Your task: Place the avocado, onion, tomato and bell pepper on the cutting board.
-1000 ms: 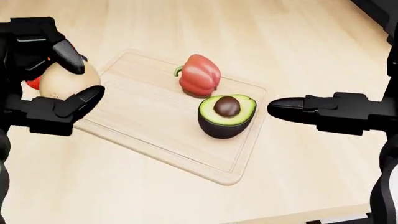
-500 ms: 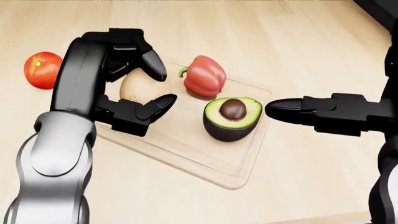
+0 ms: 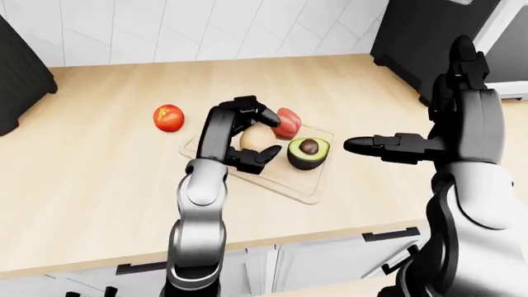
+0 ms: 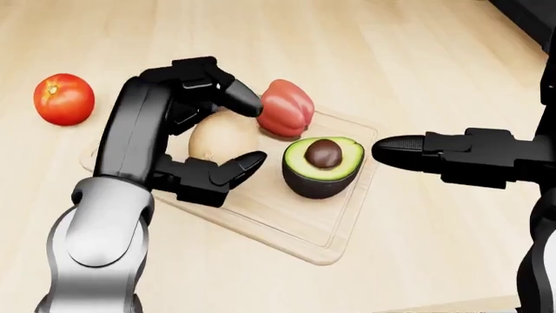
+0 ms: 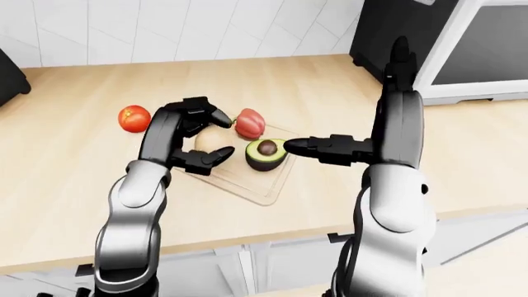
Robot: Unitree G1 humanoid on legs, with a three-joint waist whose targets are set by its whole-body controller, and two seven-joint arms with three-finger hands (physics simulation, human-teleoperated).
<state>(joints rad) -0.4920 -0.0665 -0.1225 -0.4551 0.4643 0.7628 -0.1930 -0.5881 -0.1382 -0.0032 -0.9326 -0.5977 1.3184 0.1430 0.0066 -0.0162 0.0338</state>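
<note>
The pale onion (image 4: 217,135) is low over or on the left part of the wooden cutting board (image 4: 287,218), with my left hand (image 4: 253,132) shut round it, one finger above and the thumb below. Whether the onion touches the board I cannot tell. A red bell pepper (image 4: 285,107) and a halved avocado (image 4: 321,166) with its pit up lie on the board to the right of the onion. The red tomato (image 4: 62,98) sits on the counter left of the board. My right hand (image 4: 401,151) hovers open and empty just right of the avocado, fingers pointing left.
The board lies on a light wooden counter (image 3: 99,179) whose near edge runs along the bottom of the eye views. A tall black appliance (image 3: 416,37) stands at the right end. A dark object (image 3: 20,74) stands at the far left. White tiled wall behind.
My left hand has carried the onion rightward, from beyond the board's left edge to over the board beside the pepper and avocado. The tomato is uncovered. The right hand has stayed put.
</note>
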